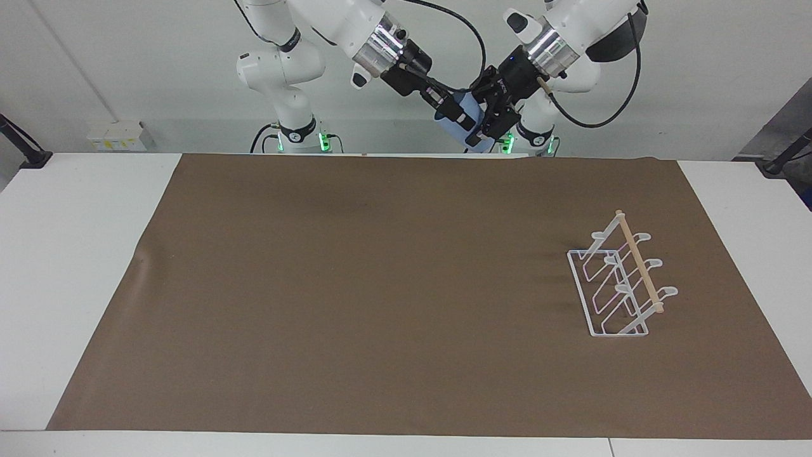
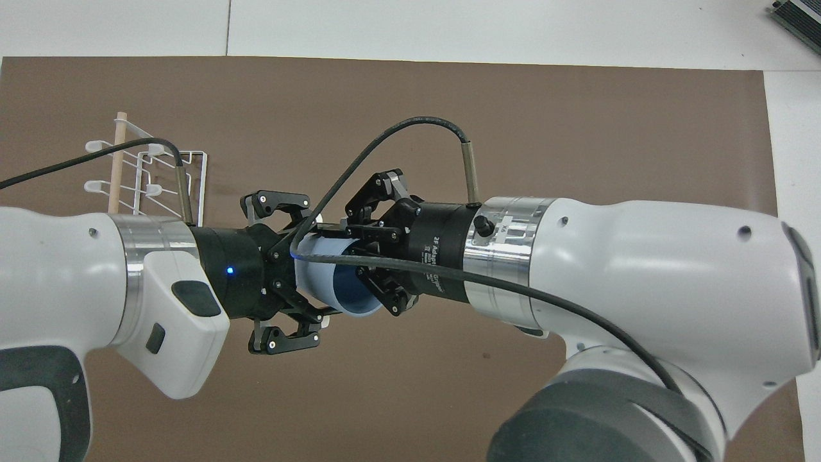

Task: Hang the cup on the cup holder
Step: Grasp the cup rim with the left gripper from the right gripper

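Brown matting (image 1: 355, 285) covers the table; the cup holder (image 1: 618, 285) stands toward the left arm's end. High over the mat's middle, the cup (image 2: 330, 282) lies horizontal between both grippers. The right gripper (image 2: 372, 266) is clamped on its rim; the left gripper (image 2: 308, 266) has fingers spread around its base, not visibly closed.

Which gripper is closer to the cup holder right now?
Left. The left gripper is up over the mat at the cup holder's end; the right gripper, holding the cup, is over the mat's middle.
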You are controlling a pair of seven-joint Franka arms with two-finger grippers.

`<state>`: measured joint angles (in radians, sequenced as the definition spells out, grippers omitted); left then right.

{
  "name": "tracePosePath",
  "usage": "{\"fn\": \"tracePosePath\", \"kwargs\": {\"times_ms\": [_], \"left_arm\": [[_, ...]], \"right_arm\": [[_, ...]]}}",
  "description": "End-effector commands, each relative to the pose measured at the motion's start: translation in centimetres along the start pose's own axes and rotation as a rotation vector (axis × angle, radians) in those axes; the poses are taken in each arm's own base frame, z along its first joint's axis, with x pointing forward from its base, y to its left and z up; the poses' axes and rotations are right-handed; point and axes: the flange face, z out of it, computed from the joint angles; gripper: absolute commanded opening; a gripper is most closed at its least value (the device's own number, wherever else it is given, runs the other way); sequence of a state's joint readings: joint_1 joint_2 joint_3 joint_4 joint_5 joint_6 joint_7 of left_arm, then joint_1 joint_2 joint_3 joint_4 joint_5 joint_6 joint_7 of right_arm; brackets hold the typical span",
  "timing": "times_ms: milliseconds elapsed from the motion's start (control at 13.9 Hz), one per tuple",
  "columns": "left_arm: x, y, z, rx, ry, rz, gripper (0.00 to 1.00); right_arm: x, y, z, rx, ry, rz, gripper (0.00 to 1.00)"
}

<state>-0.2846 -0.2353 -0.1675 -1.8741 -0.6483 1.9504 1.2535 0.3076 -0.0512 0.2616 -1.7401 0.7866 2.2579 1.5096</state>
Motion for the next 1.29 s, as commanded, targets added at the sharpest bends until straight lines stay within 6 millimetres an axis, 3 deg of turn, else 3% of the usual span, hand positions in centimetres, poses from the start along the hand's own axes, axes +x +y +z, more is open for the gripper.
{"fn": "tracePosePath", "kwargs": {"times_ms": [0, 72, 503, 719, 934, 1222], "left_arm": [[0.3, 0.1, -0.4, -0.022, -0.002, -0.018, 0.0], [0.2, 0.1, -0.5, -0.022, -0.002, -0.019, 0.0], [-0.6, -0.1, -0.6, -0.031, -0.025, -0.025, 0.0], [-1.1, -0.1, -1.3, -0.006, -0.15, 0.027, 0.0], [-2.8, -0.7, -1.7, 0.032, -0.306, 0.064, 0.0], [-7.6, -2.6, -4.5, 0.075, -0.557, 0.04, 0.0]], "right_arm": [[-0.3, -0.6, -0.1, 0.016, -0.021, 0.005, 0.49], [-0.3, -0.6, -0.1, 0.016, -0.012, -0.011, 0.99], [-0.4, -0.5, 0.0, 0.009, -0.008, -0.088, 1.0], [-0.4, -0.5, 0.0, 0.008, -0.007, -0.087, 1.0], [-0.4, -0.6, -0.1, 0.01, -0.007, -0.087, 1.0], [-0.3, -0.6, -0.2, 0.011, -0.007, -0.086, 1.0]]}}
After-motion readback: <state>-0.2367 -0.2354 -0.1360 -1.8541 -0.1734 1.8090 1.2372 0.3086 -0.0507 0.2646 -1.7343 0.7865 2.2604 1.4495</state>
